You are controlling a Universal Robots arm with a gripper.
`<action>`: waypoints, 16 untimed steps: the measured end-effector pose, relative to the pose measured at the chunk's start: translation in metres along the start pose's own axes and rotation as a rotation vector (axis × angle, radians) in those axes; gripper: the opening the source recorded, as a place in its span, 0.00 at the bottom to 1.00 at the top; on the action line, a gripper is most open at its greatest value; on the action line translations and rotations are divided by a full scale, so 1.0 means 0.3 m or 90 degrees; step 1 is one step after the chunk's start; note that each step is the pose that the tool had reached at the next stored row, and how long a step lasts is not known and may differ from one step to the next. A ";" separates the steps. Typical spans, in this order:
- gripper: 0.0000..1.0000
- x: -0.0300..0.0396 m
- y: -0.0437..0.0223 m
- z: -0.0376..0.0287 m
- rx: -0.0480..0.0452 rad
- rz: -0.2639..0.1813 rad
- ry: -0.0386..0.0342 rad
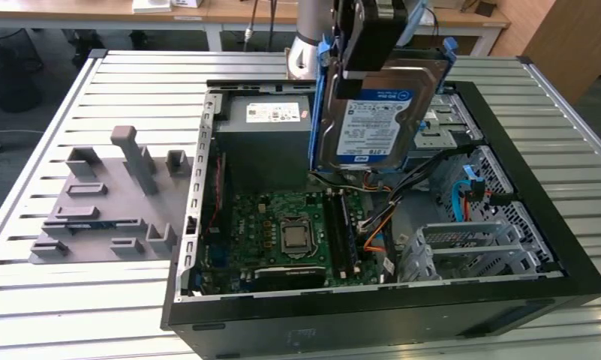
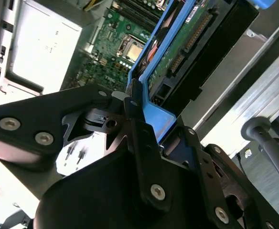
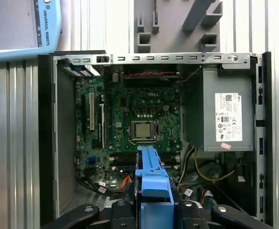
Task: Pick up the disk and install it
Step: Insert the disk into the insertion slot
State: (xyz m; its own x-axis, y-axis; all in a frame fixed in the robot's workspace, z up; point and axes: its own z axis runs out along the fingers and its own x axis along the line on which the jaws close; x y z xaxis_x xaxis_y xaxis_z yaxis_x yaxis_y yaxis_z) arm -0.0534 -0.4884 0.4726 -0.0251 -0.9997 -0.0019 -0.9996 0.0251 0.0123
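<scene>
So, the slatted metal table carries everything and spreads out well below the pincer. On it, straight under the pincer, is the open computer case. It's lying flat with its side panel off, which is why the insides can be reached from above. Inside, the grey metal box with the white sticker sits below and just to one side of the pincer. The green circuit board lies flat on the case floor underneath. A grey plastic holder stands on the table outside the case, well apart from the pincer.

The disk hangs right under the pincer, up on edge, clear of the case floor. The pincer is clenched on the blue frame at the disk's upper end. In the second wrist view a finger presses against that plastic. My guess is that gripping the frame leaves the metal body free for sliding into a bay. Holding it this high probably also keeps it off the cables.
</scene>
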 end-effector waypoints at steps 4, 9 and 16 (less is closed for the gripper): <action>0.36 0.053 -0.001 0.008 0.0001 0.000 0.0000; 0.36 0.106 -0.004 0.014 0.0001 0.000 -0.0001; 0.36 0.129 -0.064 0.018 0.0001 0.000 -0.0001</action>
State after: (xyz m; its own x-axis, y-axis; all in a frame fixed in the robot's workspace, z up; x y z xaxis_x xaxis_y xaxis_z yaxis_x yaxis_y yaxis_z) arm -0.0353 -0.5275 0.4668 -0.0253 -0.9997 -0.0020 -0.9996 0.0252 0.0122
